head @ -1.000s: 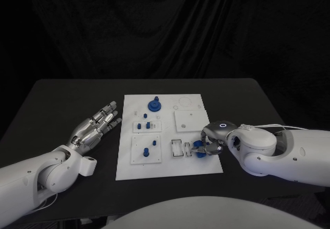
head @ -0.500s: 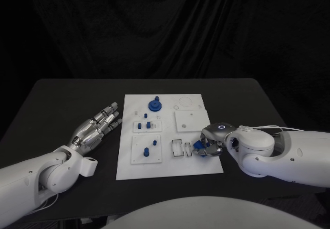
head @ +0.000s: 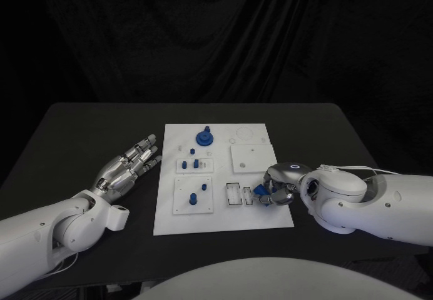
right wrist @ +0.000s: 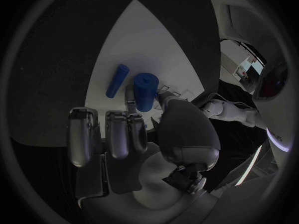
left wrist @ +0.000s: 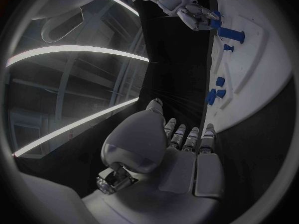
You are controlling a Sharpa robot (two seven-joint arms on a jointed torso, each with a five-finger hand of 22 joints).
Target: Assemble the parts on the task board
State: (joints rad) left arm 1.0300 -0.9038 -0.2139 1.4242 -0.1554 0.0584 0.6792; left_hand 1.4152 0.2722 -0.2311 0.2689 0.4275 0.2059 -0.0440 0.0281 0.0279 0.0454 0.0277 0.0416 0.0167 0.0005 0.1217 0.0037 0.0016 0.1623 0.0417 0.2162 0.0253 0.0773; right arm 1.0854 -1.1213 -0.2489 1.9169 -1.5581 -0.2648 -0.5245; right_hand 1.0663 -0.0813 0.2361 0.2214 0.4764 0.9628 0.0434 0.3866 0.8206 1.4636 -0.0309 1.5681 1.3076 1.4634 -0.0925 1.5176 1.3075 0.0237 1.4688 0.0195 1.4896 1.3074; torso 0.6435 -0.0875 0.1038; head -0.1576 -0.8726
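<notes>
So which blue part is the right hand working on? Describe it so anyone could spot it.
Start at the white task board mid-table and go to its near right corner, where the right hand sits. The part is the thick blue cylinder at its fingertips, stubbier and wider than the slim blue peg lying beside it.

And here is the counter (head: pixel 90 125), a black slab with a matte top, its far edge running straight across the head view and its two far corners rounded off. Its left and right edges slant outward toward the near side. Behind it hangs a black curtain (head: pixel 216 50), falling in soft vertical folds right across the back of the scene. From the right wrist view the same dark counter (right wrist: pixel 69 59) shows as a broad dull field, and from the left wrist view it runs as a dark strip (left wrist: pixel 177 69).
</notes>
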